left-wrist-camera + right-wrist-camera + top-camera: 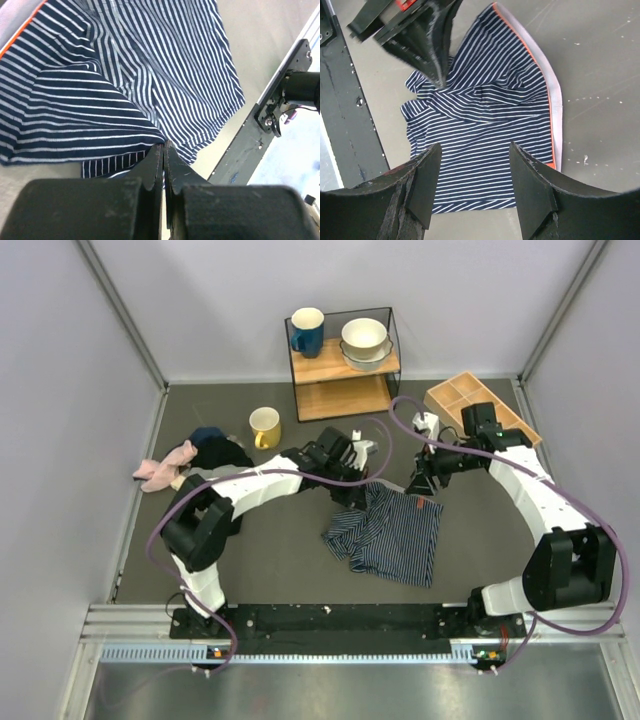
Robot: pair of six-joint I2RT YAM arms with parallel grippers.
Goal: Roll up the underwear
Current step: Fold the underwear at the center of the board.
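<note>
The striped underwear (390,535) lies spread on the table (270,570), between the two arms and a little toward the right one, with its left part folded over onto the rest. The left end effector (163,148) is pressed together, pinching the pointed corner of that folded flap, where the wrinkles in the cloth meet. The right end effector (477,185) is spread and holds nothing, hanging above the underwear near the waistband (552,105).

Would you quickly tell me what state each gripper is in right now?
Left gripper: closed, pinching a fold of the underwear.
Right gripper: open, holding nothing, above the underwear.
</note>
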